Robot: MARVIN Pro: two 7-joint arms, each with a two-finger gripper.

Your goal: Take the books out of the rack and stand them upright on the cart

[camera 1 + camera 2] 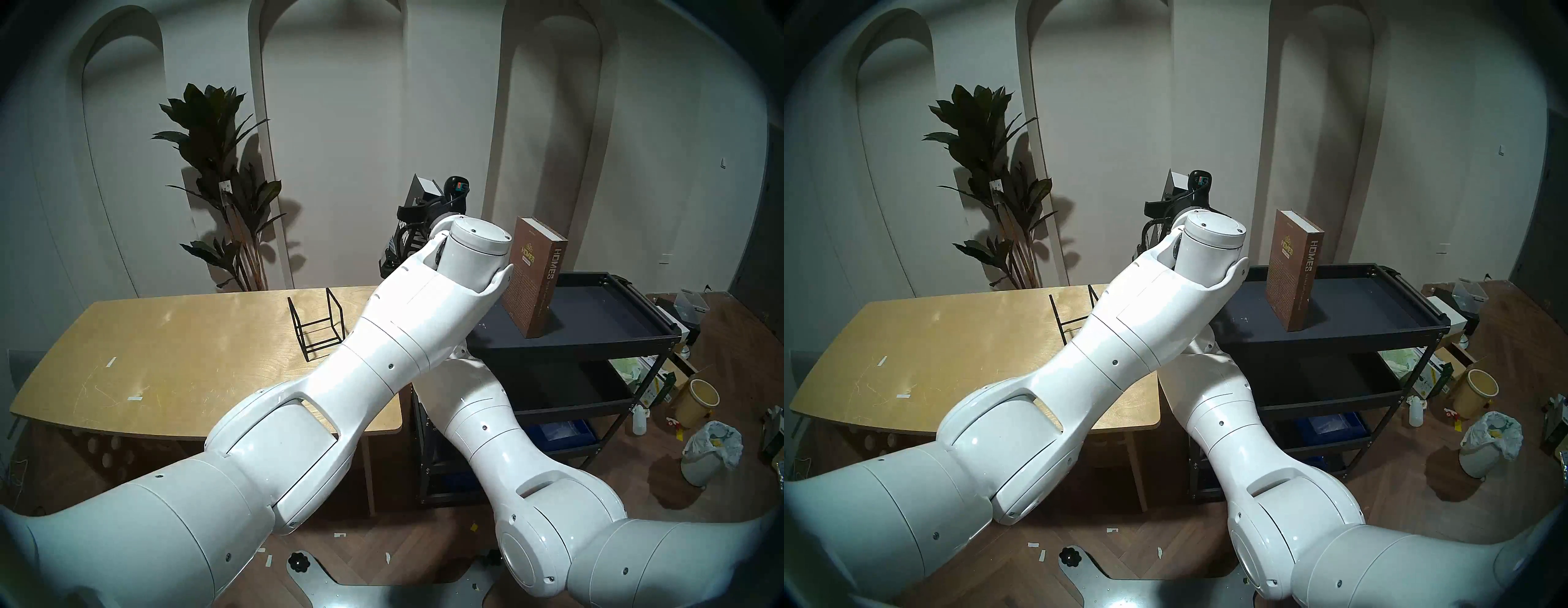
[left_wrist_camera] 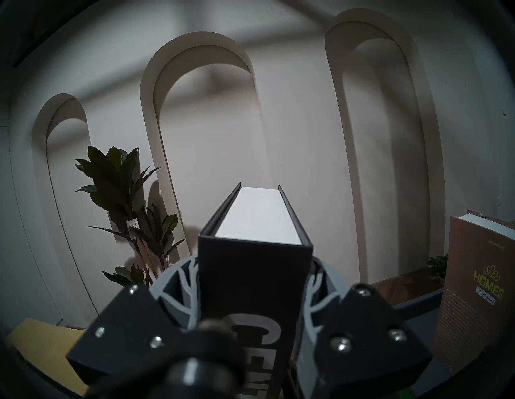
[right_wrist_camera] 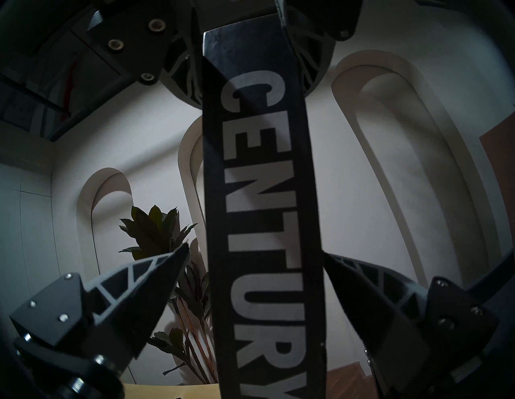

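Left fingers point(image 2: 255, 320) clamped black "CENTURY" book point(image 2: 255, 281) upright; right fingers point(image 3: 255, 267) spread beside its spine, apart. Brown "HOMES" book point(image 1: 535, 278) stood on cart point(image 1: 611, 335). Rack point(image 1: 316, 327) empty on counter point(image 1: 169, 361).

The brown book point(image 1: 535, 278) stands upright near the front left of the cart point(image 1: 628, 335) top tray, whose right and rear floor lies bare. The black book point(image 3: 263, 209) only partly fills the gap between the right gripper point(image 3: 255, 255) fingertips. The crossed arms block the cart's near-left corner.
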